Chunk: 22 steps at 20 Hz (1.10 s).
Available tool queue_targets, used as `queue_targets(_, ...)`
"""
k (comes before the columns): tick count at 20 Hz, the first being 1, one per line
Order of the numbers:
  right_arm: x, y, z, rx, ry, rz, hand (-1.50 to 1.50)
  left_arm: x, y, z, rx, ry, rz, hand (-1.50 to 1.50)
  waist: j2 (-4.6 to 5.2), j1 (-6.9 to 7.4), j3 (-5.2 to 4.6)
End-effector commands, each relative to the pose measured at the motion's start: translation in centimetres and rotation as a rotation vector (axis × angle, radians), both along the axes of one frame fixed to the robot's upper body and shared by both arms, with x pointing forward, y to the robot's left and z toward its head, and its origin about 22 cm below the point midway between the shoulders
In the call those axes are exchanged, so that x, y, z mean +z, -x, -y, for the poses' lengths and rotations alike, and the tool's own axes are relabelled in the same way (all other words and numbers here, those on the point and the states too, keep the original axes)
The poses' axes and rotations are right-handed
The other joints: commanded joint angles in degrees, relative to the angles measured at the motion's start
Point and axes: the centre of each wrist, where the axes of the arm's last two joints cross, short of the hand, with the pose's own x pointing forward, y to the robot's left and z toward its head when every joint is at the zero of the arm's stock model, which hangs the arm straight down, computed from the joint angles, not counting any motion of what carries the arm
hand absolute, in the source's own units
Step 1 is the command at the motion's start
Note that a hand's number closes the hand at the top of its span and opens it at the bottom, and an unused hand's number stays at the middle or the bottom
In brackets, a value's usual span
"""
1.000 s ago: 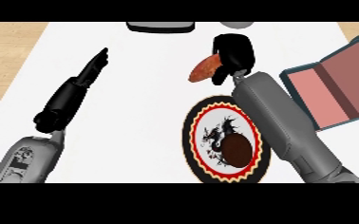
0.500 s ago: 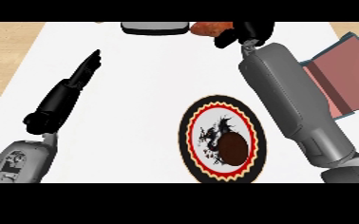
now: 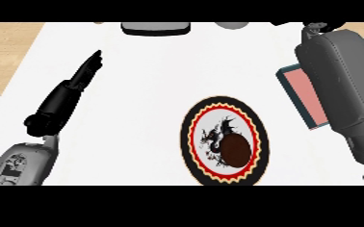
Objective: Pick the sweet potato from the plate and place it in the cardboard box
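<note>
Fingers straight on left robot hand (image 3: pixel 68 94); right robot hand (image 3: pixel 317 27) apparently cropped, grip untellable.

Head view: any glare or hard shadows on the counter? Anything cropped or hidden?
Head view: counter evenly lit, no glare, no cast shadow beside the left hand or plate; right forearm hides part of the box; right hand cropped at the top.

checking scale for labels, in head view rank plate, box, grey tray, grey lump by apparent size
1. plate
2. box, part hidden by the right forearm
3. grey tray, cut off at the top
4. grey lump, also cut off
</note>
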Motion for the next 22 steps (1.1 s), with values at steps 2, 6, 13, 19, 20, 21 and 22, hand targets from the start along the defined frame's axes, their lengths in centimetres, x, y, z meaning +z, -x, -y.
queue_targets(2,0.0,0.8,7.1,-0.085,0.016,-0.030,1.50,-1.8,1.1,-1.4,-0.001,0.000,0.012,0.00,0.06,0.09,-0.01)
queue_targets(6,-1.5,1.1,9.1,-0.102,0.030,-0.202,1.50,0.0,0.8,-0.2,0.009,-0.004,0.002,0.00,-0.07,0.23,0.01)
queue_targets(13,-3.1,2.4,17.7,-0.074,-0.127,-0.474,1.50,-0.9,0.2,-0.3,-0.005,0.011,0.000,0.00,0.37,0.55,0.05)
queue_targets(19,-3.6,3.5,20.6,-0.061,-0.157,-0.675,1.50,0.5,-0.7,0.2,0.000,0.007,0.005,0.00,0.09,0.03,0.00)
queue_targets(20,-5.2,2.7,19.0,-0.049,-0.177,-0.703,1.50,0.0,0.7,0.1,-0.026,-0.004,0.002,0.00,0.21,0.95,0.02)
queue_targets(21,-4.9,3.5,21.1,-0.029,-0.203,-0.725,-1.50,0.0,-0.7,0.4,-0.013,-0.003,0.020,0.00,0.43,0.68,0.03)
queue_targets(22,-5.4,4.2,21.8,0.055,-0.230,-0.724,-1.50,-0.1,-0.6,1.6,0.000,0.003,-0.001,0.00,0.26,0.22,0.05)
